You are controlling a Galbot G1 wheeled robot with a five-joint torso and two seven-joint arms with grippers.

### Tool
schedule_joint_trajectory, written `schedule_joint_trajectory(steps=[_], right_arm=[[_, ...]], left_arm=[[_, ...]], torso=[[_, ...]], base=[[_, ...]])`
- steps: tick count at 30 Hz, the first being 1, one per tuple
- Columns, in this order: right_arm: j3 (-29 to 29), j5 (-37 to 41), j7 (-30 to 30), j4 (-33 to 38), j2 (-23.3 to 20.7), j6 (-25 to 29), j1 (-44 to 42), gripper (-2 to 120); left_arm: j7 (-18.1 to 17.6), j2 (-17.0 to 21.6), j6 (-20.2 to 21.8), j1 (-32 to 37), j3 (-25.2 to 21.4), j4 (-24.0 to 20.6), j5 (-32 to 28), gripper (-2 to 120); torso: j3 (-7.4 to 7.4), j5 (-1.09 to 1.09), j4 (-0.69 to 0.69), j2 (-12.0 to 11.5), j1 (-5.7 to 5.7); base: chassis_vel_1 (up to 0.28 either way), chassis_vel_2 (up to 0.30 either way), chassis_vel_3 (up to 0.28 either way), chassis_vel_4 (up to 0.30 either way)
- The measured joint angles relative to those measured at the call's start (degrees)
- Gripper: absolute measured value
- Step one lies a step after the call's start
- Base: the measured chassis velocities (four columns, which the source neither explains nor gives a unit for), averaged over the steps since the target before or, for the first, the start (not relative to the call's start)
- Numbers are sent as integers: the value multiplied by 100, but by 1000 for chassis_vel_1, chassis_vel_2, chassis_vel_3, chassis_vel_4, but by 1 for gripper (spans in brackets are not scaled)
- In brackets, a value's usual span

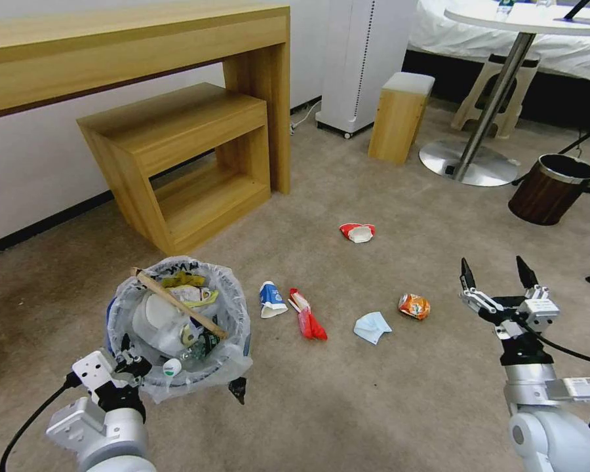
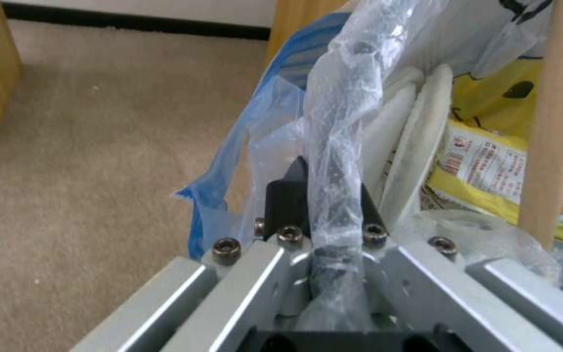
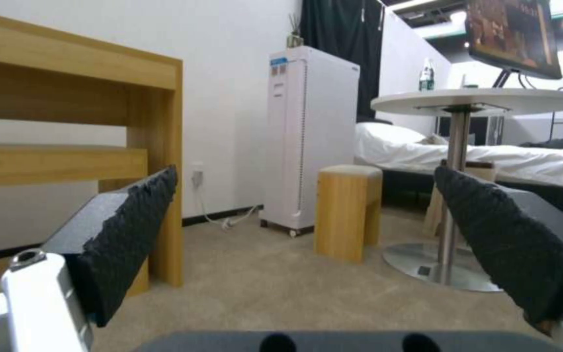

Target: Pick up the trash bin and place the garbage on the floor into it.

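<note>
While the left gripper (image 2: 334, 195) clamps the bin (image 1: 177, 328) rim, the right gripper (image 1: 498, 275) gapes wide, empty, above the floor (image 1: 373, 393).

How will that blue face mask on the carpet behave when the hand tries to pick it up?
The blue mask looks thin and soft, lying folded and nearly flat on the floor, so it is probably floppy and very light. The open right hand would likely have to pinch close to the carpet to catch it. It should not roll, though it may drape or slide.
</note>
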Motion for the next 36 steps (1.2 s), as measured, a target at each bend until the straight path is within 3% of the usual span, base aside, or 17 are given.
schedule_joint_trajectory(steps=[15,36], right_arm=[[-19,-53,-16,56,24,66,-87,100],[-218,-91,114,18,-26,66,-94,100]], left_arm=[[-106,71,71,0,-253,-82,-22,0],[-90,-4,15,148,-136,-130,108,0]], torso=[[0,0,0,0,0],[3,0,1,-1,1]], base=[[-67,66,59,-62],[-248,246,250,-239]])
